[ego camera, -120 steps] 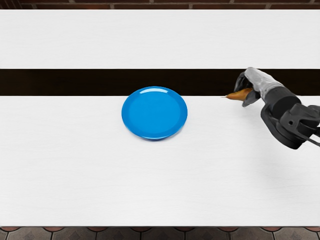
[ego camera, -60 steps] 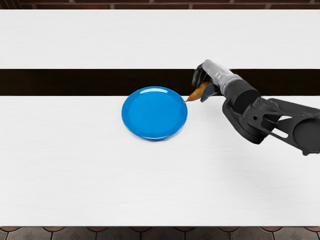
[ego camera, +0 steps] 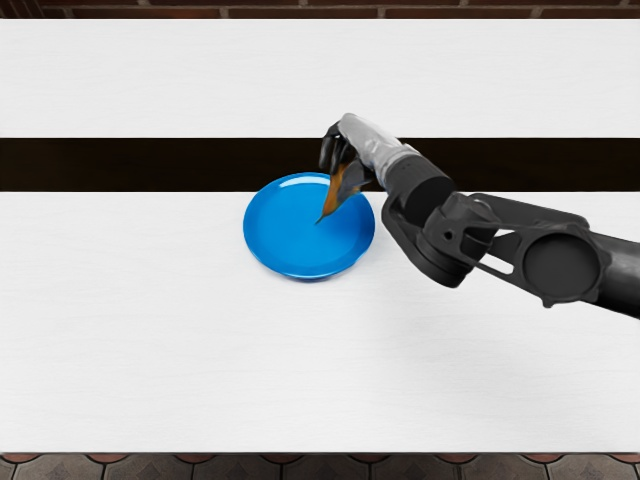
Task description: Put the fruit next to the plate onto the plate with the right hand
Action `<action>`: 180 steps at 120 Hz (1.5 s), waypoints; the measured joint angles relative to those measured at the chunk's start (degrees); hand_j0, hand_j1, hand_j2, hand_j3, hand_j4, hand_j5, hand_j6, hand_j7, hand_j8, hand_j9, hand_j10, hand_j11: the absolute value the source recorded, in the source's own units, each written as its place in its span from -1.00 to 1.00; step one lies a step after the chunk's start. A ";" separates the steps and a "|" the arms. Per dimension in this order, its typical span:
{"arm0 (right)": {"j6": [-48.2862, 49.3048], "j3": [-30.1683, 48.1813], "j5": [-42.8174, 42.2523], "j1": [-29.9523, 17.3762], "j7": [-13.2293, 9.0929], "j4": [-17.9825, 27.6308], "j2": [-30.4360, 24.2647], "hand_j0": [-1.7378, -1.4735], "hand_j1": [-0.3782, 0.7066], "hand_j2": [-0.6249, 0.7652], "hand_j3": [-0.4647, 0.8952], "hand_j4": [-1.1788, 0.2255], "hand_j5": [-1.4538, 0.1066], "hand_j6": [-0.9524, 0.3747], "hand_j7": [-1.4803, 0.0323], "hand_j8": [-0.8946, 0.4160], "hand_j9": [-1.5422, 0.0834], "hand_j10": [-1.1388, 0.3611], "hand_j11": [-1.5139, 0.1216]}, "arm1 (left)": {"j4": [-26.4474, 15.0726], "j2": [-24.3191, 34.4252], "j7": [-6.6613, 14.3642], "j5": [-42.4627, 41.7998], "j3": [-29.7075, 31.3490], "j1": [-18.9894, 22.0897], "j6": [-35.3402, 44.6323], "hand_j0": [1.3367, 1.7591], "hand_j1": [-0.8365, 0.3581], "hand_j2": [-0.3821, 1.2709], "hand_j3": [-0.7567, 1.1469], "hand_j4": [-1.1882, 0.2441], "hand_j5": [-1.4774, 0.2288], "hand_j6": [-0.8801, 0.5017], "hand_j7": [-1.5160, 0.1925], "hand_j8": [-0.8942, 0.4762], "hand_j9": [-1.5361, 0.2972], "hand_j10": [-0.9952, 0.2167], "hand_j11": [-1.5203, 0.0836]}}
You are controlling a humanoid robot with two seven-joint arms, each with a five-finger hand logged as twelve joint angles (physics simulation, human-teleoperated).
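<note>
A round blue plate (ego camera: pixel 290 240) lies on the white table, left of centre. My right hand (ego camera: pixel 345 160) reaches in from the right edge and hovers over the plate's far right rim. Its fingers are shut on a small brown pear-like fruit (ego camera: pixel 336 191), which hangs tilted with its thin stem pointing down toward the plate's middle. The fruit is above the plate; whether its tip touches the surface I cannot tell. The left arm does not show.
The white table (ego camera: pixel 150 350) stretches wide in front of the plate. A dark gap (ego camera: pixel 120 165) runs across behind it, with a second white surface (ego camera: pixel 300 80) beyond. My right forearm (ego camera: pixel 500 250) crosses the table's right side.
My right hand has carried the fruit leftward from the table's right side to over the plate's far right rim. The fruit has tipped from nearly level to stem-down.
</note>
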 joint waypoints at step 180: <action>56.35 20.16 36.22 -3.41 -0.10 -0.45 -31.21 -0.40 -0.94 -0.10 -0.32 0.67 0.86 0.43 0.95 0.36 0.89 0.51 0.85 | -0.26 0.00 0.00 0.07 0.05 -0.01 -0.06 0.52 0.94 -0.53 -0.21 0.63 0.70 0.24 0.74 0.27 0.65 0.61 0.86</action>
